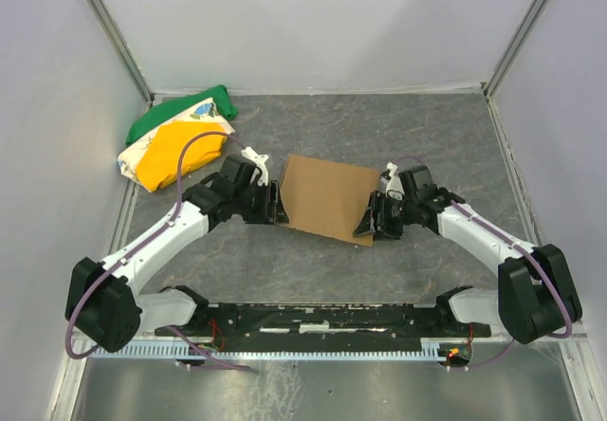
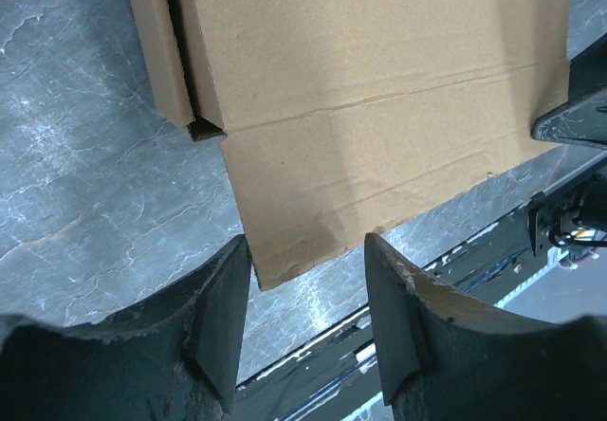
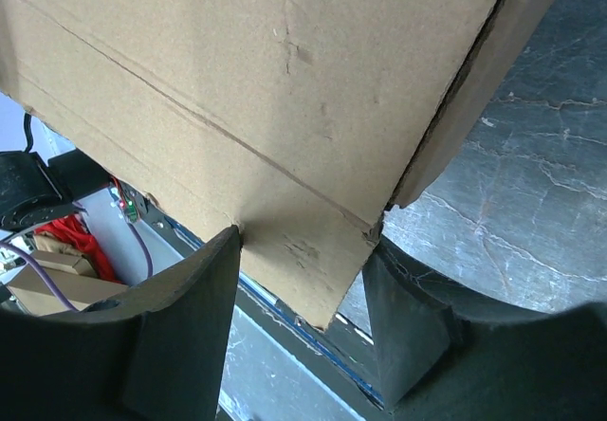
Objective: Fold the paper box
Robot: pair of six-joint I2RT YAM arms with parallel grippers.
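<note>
The paper box (image 1: 327, 196) is a brown cardboard piece lying in the middle of the grey table, its right end raised a little. My left gripper (image 1: 275, 203) is at its left edge and my right gripper (image 1: 372, 217) at its right edge. In the left wrist view the box (image 2: 379, 70) shows its broad face, and one corner reaches between the spread fingers of the left gripper (image 2: 308, 241). In the right wrist view a creased corner flap (image 3: 313, 250) sits between the tips of the right gripper (image 3: 303, 236). Both fingertips touch the cardboard. Neither gripper pinches the sheet.
A green, yellow and white cloth bundle (image 1: 180, 141) lies at the back left, near the left arm. Pale walls close in the table on three sides. A black rail (image 1: 322, 319) with the arm bases runs along the near edge.
</note>
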